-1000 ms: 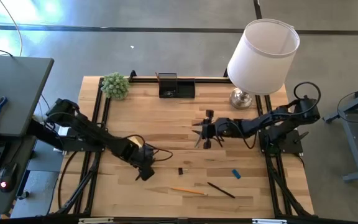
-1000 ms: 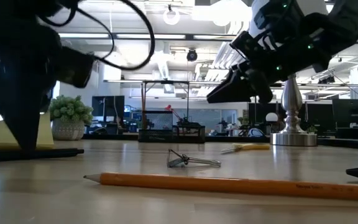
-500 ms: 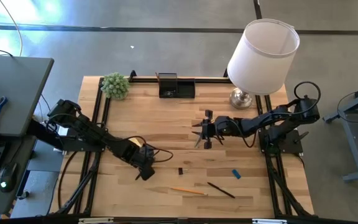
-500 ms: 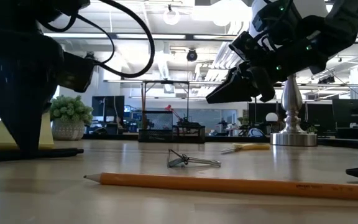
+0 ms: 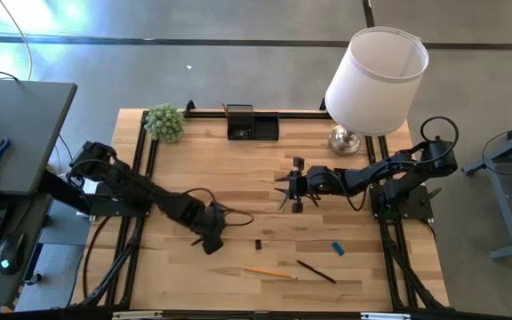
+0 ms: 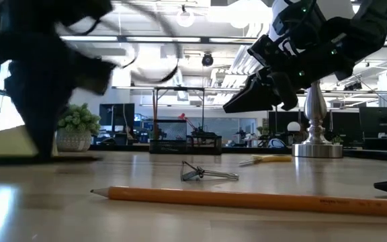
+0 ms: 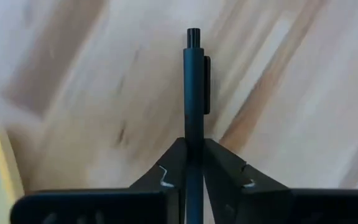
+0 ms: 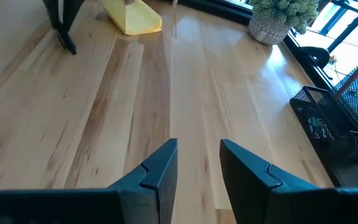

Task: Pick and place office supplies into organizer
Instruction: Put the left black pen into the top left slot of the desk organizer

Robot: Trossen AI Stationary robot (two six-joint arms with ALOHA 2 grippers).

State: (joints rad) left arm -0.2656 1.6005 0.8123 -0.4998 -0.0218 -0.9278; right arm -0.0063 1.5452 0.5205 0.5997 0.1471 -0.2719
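My left gripper (image 5: 210,240) stands at the table's left front, pointing steeply down, shut on a black pen (image 7: 194,81). My right gripper (image 5: 282,188) hovers open over the middle of the table with nothing between its fingers (image 8: 197,152). The black organizer (image 5: 252,123) stands at the far edge. A yellow sticky-note pad (image 8: 132,15) lies beside the left gripper. An orange pencil (image 5: 269,273), a second black pen (image 5: 316,272), a blue block (image 5: 337,248) and a small black clip (image 5: 259,244) lie toward the near edge. Yellow-handled scissors (image 6: 266,159) lie below the right gripper. My left gripper pinches the black pen's barrel (image 7: 194,134) between its two fingers, just behind the clip end, which sticks out past the fingertips. The fingers come from above, pointing steeply down, and lie across the pen. The pen stays low and near level; whether it is clear of the table I cannot tell.
A white-shaded lamp (image 5: 376,84) stands at the far right and a small green plant (image 5: 164,122) at the far left. Bare wood lies between the organizer and the two grippers.
My left gripper has shifted a little toward the table's right edge and rolled about its own axis; the low view shows it blurred with motion. The right arm has kept still.
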